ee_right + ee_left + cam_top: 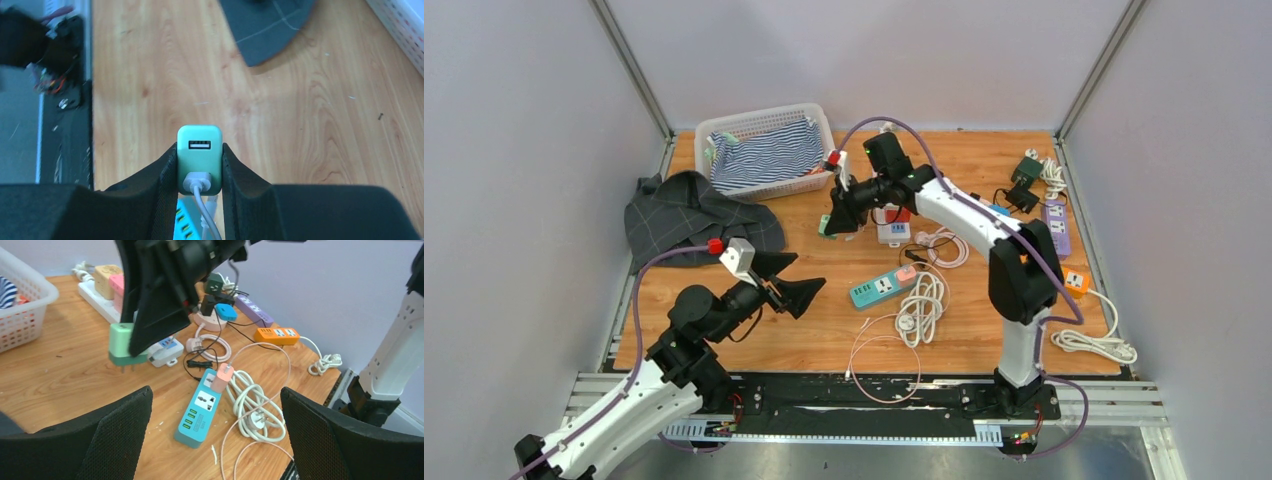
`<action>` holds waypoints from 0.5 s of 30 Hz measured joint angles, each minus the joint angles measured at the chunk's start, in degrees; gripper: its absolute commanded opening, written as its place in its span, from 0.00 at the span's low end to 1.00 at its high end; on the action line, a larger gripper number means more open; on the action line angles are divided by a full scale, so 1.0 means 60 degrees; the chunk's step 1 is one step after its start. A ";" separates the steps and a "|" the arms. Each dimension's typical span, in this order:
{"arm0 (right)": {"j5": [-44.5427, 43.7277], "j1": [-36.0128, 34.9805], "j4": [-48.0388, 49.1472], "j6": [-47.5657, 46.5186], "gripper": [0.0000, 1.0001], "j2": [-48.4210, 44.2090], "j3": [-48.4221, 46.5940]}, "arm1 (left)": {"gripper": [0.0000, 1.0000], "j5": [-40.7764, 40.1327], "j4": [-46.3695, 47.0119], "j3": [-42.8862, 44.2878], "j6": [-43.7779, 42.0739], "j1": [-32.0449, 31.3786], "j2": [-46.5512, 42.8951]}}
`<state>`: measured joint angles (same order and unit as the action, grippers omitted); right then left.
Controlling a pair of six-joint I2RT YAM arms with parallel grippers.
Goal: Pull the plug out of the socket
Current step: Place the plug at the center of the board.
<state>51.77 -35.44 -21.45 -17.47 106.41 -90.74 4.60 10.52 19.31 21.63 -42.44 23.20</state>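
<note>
Grey walls (524, 150) box in a wooden table (814, 335). At left a dark plaid cloth (684, 210) lies crumpled beside a white basket (759, 115) of striped fabric (769, 155), and the left gripper (804, 277) hangs over bare wood nearby, fingers spread fully wide, holding nothing. Centre: the right gripper (840, 220) pinches the green plug (199, 150) between partly closed fingers, prongs clear of the tabletop, just beside a white socket block (892, 232). Rightward lie a teal power strip (882, 288) carrying a pink plug (906, 274), a coiled white cable (924, 305), then a purple strip (1056, 228) and an orange strip (1076, 282) near the right wall.
</note>
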 measured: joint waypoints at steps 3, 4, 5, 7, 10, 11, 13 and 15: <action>-0.0667 -0.0080 0.0590 0.1184 0.00 0.1169 -0.0754 | 1.00 -0.0419 -0.0543 0.0058 -0.0036 0.0000 -0.0444; -0.0867 -0.0102 0.0696 0.1497 0.00 0.1497 -0.1016 | 1.00 -0.0597 -0.0750 0.0091 -0.0058 0.0000 -0.0561; -0.1093 -0.0146 0.0798 0.1883 0.00 0.1876 -0.1381 | 1.00 -0.0834 -0.1089 0.0160 -0.0076 0.0000 -0.0696; -0.1453 -0.0211 0.0965 0.2510 0.00 0.2470 -0.2014 | 1.00 -0.1257 -0.1719 0.0339 -0.0142 0.0000 -0.0878; -0.1909 -0.0302 0.1169 0.3340 0.01 0.3235 -0.2943 | 1.00 -0.1730 -0.2430 0.0579 -0.0277 0.0000 -0.1082; -0.2011 -0.0317 0.1220 0.3537 0.01 0.3413 -0.3136 | 1.00 -0.1854 -0.2586 0.0619 -0.0295 0.0000 -0.1144; -0.2259 -0.0328 0.1319 0.3923 0.02 0.3738 -0.3475 | 1.00 -0.2004 -0.2838 0.0645 -0.0328 0.0000 -0.1231; -0.2535 -0.0350 0.1362 0.4215 0.03 0.4000 -0.3668 | 1.00 -0.2138 -0.3045 0.0645 -0.0364 0.0000 -0.1271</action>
<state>36.56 -37.54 -13.28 7.81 130.41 -112.75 -8.23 -7.75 23.18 19.44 -42.44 15.57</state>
